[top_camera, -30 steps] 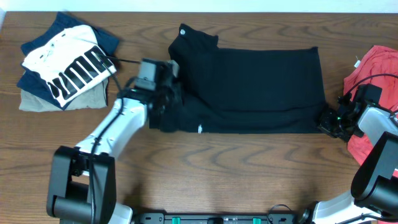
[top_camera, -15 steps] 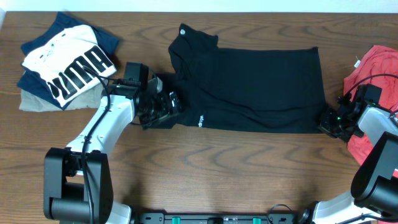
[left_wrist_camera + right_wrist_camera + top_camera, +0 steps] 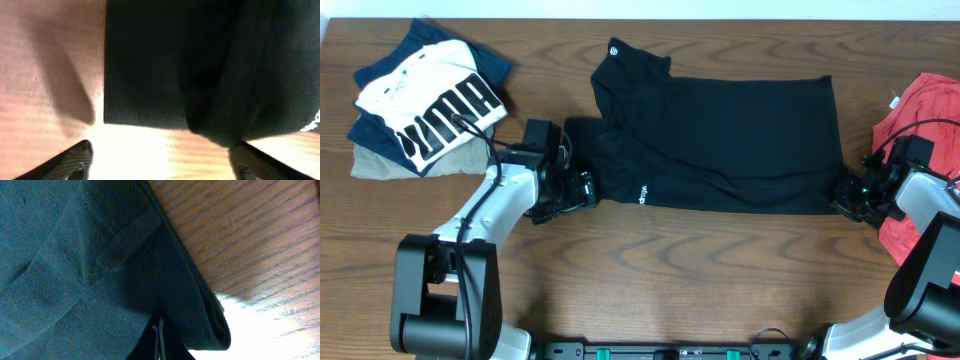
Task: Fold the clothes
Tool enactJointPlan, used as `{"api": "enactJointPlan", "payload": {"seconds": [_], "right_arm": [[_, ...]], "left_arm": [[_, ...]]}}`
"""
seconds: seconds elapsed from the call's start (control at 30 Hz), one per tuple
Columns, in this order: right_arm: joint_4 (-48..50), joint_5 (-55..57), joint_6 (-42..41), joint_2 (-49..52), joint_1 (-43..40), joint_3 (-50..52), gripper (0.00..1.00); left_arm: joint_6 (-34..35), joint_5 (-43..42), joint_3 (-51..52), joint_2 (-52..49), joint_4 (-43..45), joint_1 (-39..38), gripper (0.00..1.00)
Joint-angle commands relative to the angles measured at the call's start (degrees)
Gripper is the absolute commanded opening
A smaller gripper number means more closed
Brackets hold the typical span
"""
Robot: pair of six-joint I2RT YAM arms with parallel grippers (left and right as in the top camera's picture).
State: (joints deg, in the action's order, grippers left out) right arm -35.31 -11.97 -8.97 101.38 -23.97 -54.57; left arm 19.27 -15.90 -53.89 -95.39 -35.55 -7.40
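The clothes, a black garment, lie flat across the middle of the table, with a white hexagon logo at the far left corner and small white lettering on the near hem. My left gripper stands open at the garment's near left corner. In the left wrist view its two fingers are spread wide over bare wood, and the clothes lie just ahead. My right gripper is shut on the garment's near right corner. The right wrist view shows its jaws pinched into the dark fabric.
A stack of folded garments topped by a white PUMA shirt sits at the far left. A red T-shirt lies at the right edge, behind my right arm. Bare wooden table runs along the front.
My left gripper opened, let go of the garment's left part and drew back to the left and front. The left flap now lies flat. The right arm has not moved.
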Motion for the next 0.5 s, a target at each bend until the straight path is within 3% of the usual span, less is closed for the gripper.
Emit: {"api": "enactJointPlan", "payload": {"seconds": [0.0, 0.1, 0.47], "right_arm": [[-1.22, 3.02, -0.15, 1.27, -0.79, 2.29, 0.01], [-1.38, 3.21, -0.15, 1.27, -0.79, 2.29, 0.01], [-1.57, 3.63, -0.17, 1.27, -0.79, 2.29, 0.01]], "left_arm": [[-1.01, 1.62, 1.6, -0.42, 2.14, 0.0, 0.75], [-1.01, 1.62, 3.23, -0.44, 5.9, 0.0, 0.66], [-1.09, 7.52, 4.17, -0.44, 7.56, 0.0, 0.54]]}}
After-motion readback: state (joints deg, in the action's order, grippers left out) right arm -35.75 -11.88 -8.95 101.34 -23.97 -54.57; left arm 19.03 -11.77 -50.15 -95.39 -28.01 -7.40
